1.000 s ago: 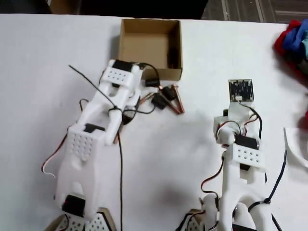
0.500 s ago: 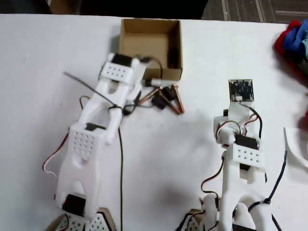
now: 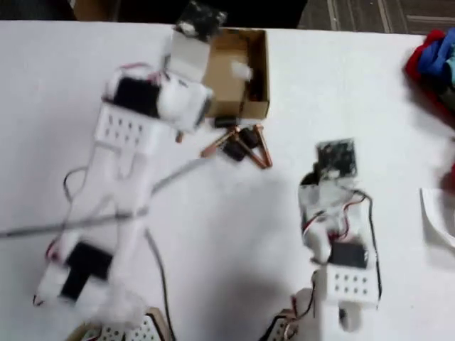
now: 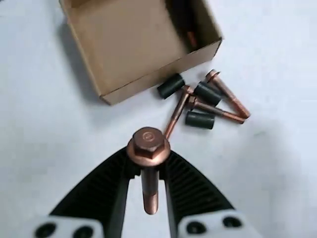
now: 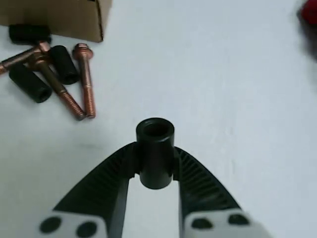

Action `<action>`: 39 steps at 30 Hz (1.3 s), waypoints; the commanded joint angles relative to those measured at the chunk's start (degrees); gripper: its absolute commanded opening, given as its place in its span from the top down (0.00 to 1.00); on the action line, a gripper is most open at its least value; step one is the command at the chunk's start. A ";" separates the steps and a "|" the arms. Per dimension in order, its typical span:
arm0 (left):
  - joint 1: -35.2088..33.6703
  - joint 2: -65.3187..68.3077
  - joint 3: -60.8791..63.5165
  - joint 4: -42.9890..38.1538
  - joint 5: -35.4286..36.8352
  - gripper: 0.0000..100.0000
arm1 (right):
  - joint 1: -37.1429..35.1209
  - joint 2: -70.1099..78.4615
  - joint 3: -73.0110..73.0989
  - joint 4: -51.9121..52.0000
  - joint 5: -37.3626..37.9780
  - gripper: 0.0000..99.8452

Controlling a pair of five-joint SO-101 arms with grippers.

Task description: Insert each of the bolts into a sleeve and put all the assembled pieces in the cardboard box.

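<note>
On the white table (image 3: 234, 238) sits the cardboard box (image 3: 250, 109), seemingly tiled floor (image 3: 370, 13) beyond.

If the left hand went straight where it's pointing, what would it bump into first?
The left hand would probably meet the cardboard box first, passing beside the loose bolts; its height is unclear.

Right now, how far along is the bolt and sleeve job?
Done: one piece that looks assembled seems to lie in the cardboard box. In hand: the left pincer grips a bolt, the right pincer a sleeve, not yet joined. Left: three loose bolts and three loose sleeves on the table beside the box.
</note>
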 commanded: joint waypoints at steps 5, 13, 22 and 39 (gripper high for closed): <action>3.08 -35.69 43.91 -35.52 -5.36 0.98 | -11.03 -19.47 8.79 -5.58 -0.35 0.98; 3.69 -30.24 31.96 -39.47 0.70 0.98 | -26.15 -25.10 16.26 -30.99 -0.35 0.98; 5.98 -29.19 29.67 -35.08 21.89 0.98 | -29.93 -20.44 16.00 -36.88 -0.35 0.98; 6.07 -29.01 27.47 -32.53 22.51 0.97 | -29.67 16.57 -0.70 -47.25 -2.29 0.98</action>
